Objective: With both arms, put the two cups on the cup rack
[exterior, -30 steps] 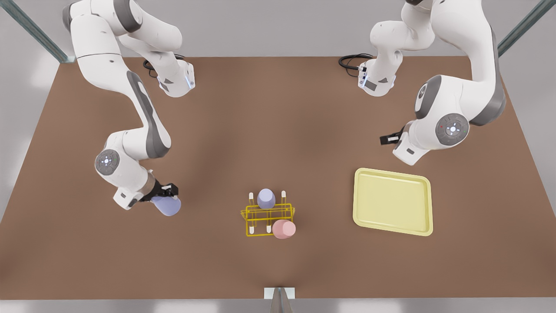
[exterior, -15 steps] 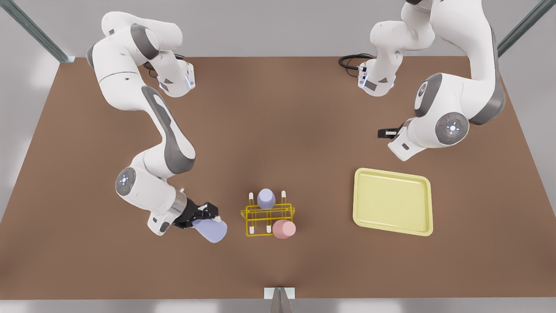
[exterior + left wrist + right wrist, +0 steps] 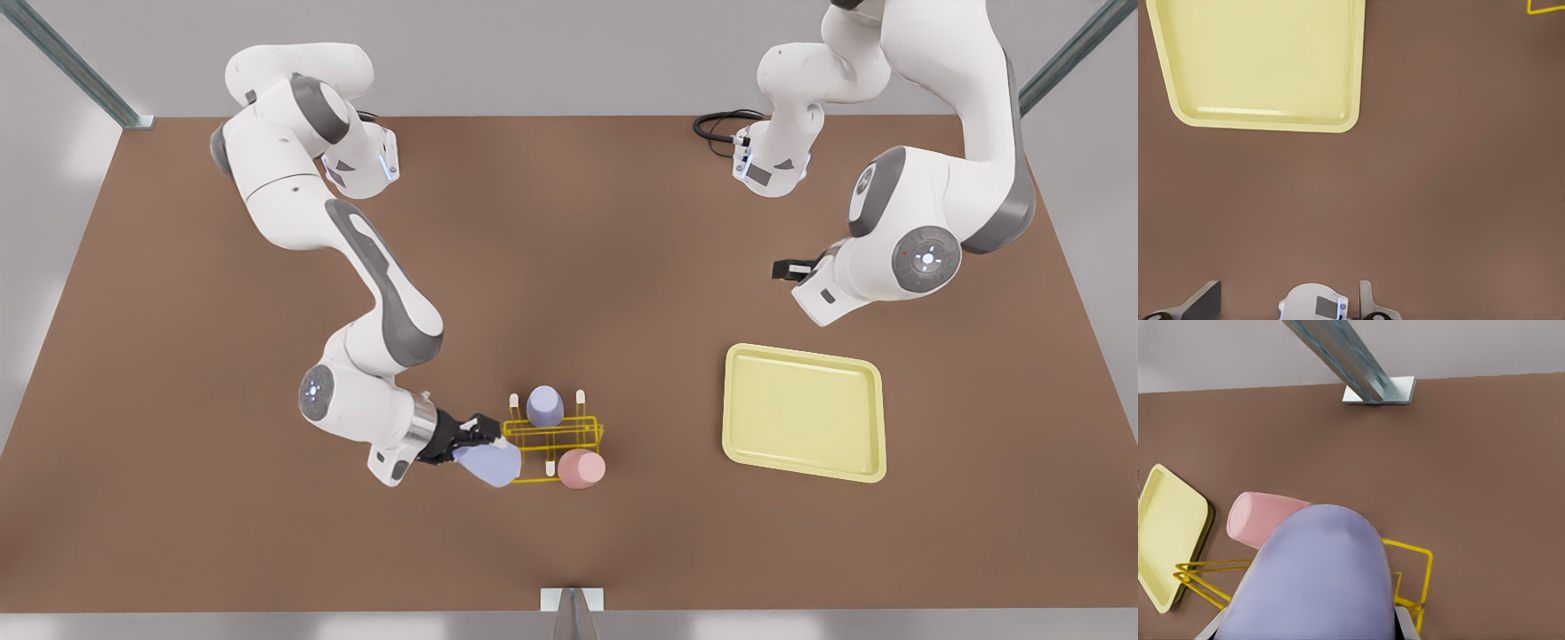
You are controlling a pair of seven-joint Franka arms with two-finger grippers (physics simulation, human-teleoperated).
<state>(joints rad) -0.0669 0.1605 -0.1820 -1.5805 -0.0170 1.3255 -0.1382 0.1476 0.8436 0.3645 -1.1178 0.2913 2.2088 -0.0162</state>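
Closest to the front edge of the counter point(image 3: 569, 551), the pale pink cup point(image 3: 581, 468) sits mouth-down on the cup rack's point(image 3: 569, 425) near corner peg, toward the front view's right. Just beside it, at the rack's near corner on the front view's left, the right gripper point(image 3: 473, 440) holds a lavender cup point(image 3: 489, 464) tilted on its side. Its fingers point(image 3: 1405, 623) clamp the cup's wall from both sides, close to the base end. In the right wrist view the cup's open mouth points out over the yellow wire frame, with the pink cup just beyond.

This cup looks light, rigid and smooth, so it could slip or swivel in a two-point pinch. A hold across the wall near the base seems the sound one, since it leaves the mouth free to go over a peg. It appears to need turning mouth-down before it can seat.

Farther back, a second lavender cup point(image 3: 544, 406) is already inverted on the middle peg of the rack's far row. The pale-yellow tray point(image 3: 805, 413) lies well apart, toward the front view's right. Beyond it the left gripper point(image 3: 787, 269) waits above the counter, fingers point(image 3: 1205, 303) spread wide and holding nothing.
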